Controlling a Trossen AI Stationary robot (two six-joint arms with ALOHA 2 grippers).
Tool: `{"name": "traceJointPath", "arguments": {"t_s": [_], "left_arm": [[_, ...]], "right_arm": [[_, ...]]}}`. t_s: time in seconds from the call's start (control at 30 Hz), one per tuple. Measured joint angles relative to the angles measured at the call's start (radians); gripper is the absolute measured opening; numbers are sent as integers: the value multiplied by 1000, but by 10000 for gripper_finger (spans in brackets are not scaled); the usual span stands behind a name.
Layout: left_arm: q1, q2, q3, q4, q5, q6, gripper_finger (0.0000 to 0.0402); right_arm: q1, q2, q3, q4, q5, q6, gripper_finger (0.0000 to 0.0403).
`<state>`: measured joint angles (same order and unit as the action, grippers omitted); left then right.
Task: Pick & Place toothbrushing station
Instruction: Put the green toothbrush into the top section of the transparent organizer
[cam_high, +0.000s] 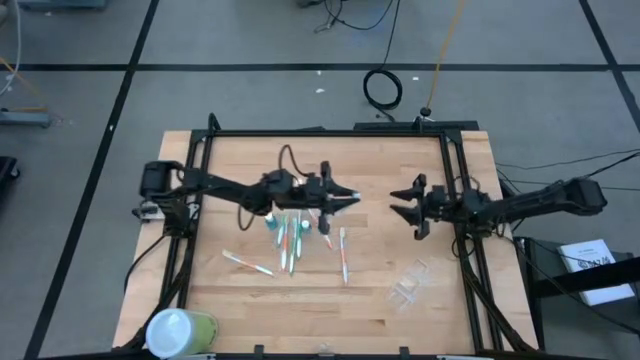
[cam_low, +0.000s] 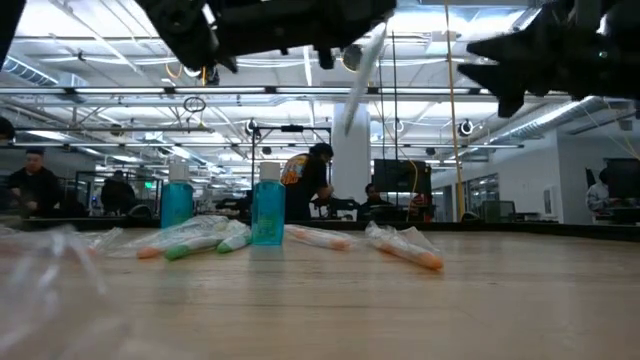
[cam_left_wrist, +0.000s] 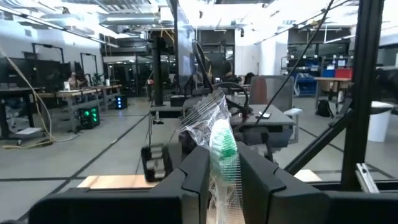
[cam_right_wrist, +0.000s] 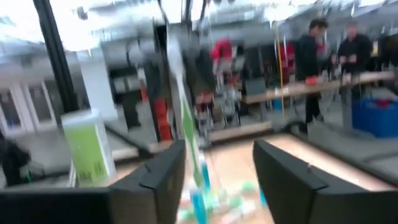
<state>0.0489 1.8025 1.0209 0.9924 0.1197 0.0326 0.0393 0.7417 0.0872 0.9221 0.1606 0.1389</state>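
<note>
My left gripper (cam_high: 347, 198) is above the table's middle, shut on a toothbrush in a clear wrapper with a green head (cam_left_wrist: 222, 146). The toothbrush also shows slanting in the low view (cam_low: 360, 75). Several more wrapped toothbrushes (cam_high: 290, 242) lie flat on the table below it, with two teal tubes (cam_low: 268, 212) standing upright among them. A small clear holder (cam_high: 410, 284) lies at the near right. My right gripper (cam_high: 405, 206) is open and empty. It hovers to the right of the left gripper and faces it. My left gripper pinches the wrapped toothbrush between its two fingers (cam_left_wrist: 194, 177), on the wrapper just below the green head (cam_left_wrist: 225, 163). The toothbrush stands across the fingers. It is tilted and hangs clear of the table, its free lower end (cam_low: 348, 122) well above the wood.
A large yellow-green container with a white top (cam_high: 180, 330) stands at the near left corner. A black frame (cam_high: 330, 133) borders the table's far, left and right sides. People and benches show in the room beyond the table.
</note>
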Motion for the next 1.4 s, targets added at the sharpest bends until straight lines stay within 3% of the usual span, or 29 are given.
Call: {"name": "traceJointPath", "arguments": {"t_s": [0.13,0.3,0.57,0.97,1.1,1.4], "left_arm": [[0,73,82,0,42,-1,60],[0,141,153,0,67,-8,60],[0,161,168,-22,67,-11,60],[-10,162,168,-46,56,-14,60],[-15,162,168,-46,55,-13,60],[-19,162,168,-46,55,-12,60]], "right_arm": [[14,131,77,17,0,-2,224],[50,256,145,75,-6,-33,222],[106,334,174,197,-2,-100,208],[98,420,176,281,12,-102,203],[97,425,176,278,60,-103,180],[98,424,177,258,48,-149,85]]}}
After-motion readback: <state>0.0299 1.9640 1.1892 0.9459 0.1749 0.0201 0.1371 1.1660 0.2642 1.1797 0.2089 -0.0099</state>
